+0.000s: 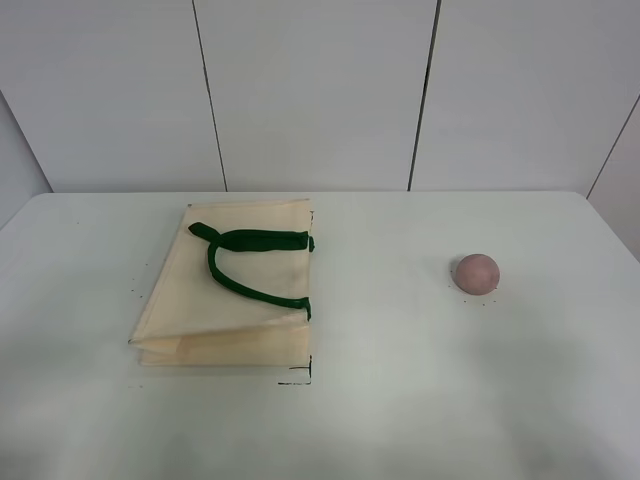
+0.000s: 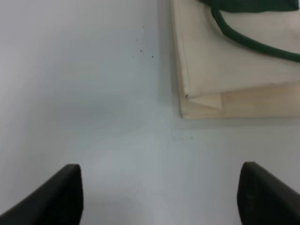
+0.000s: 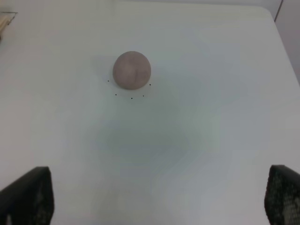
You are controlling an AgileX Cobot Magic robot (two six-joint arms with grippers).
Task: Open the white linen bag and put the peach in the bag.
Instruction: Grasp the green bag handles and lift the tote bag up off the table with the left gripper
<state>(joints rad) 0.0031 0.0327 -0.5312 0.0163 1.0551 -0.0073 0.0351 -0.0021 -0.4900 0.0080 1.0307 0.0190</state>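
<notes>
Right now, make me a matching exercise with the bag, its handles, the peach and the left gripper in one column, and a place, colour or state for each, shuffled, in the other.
1. white linen bag
2. handles
3. peach
4. left gripper

A. round, alone on the right of the table
B. open, holding nothing
C. dark green
D. lying flat on the left of the table

Pairs: 1-D, 2-C, 3-A, 4-B.

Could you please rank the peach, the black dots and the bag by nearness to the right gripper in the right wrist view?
From the right gripper:
1. black dots, just short of the peach.
2. peach, right behind them.
3. white linen bag, corner only, far to the robot's left.
</notes>
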